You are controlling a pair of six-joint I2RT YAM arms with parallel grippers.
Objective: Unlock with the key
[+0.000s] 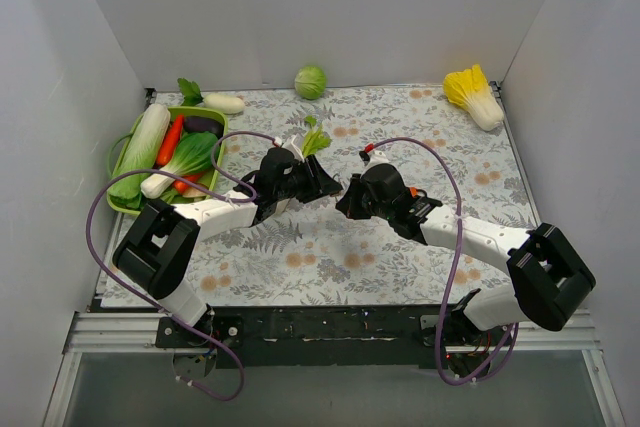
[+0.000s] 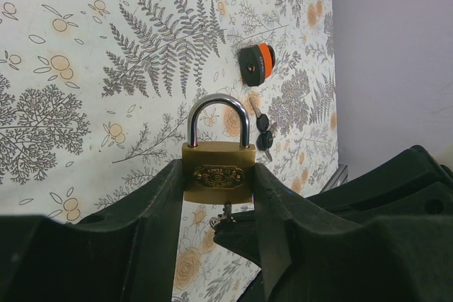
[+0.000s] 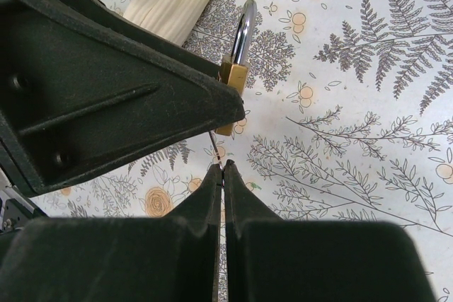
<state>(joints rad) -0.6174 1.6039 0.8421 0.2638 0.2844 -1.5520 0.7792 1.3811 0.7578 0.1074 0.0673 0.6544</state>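
My left gripper (image 2: 218, 187) is shut on the small brass padlock (image 2: 219, 175), held upright above the cloth with its silvery shackle closed. My right gripper (image 3: 222, 169) is shut on the key. Only the key's thin metal blade (image 3: 216, 148) shows, reaching up to the underside of the brass padlock (image 3: 233, 76). In the left wrist view the blade (image 2: 226, 211) sits right under the padlock's bottom. The key's head is hidden between the fingers. In the top view the two grippers meet tip to tip, left (image 1: 325, 185) and right (image 1: 346, 203).
Two spare black-headed keys (image 2: 263, 131) and the orange-and-black padlock (image 2: 256, 64) lie on the patterned cloth. A green basket (image 1: 118, 157) of vegetables stands at the left. A cabbage (image 1: 310, 81), a radish (image 1: 224, 103) and a yellow napa (image 1: 475, 97) lie at the back.
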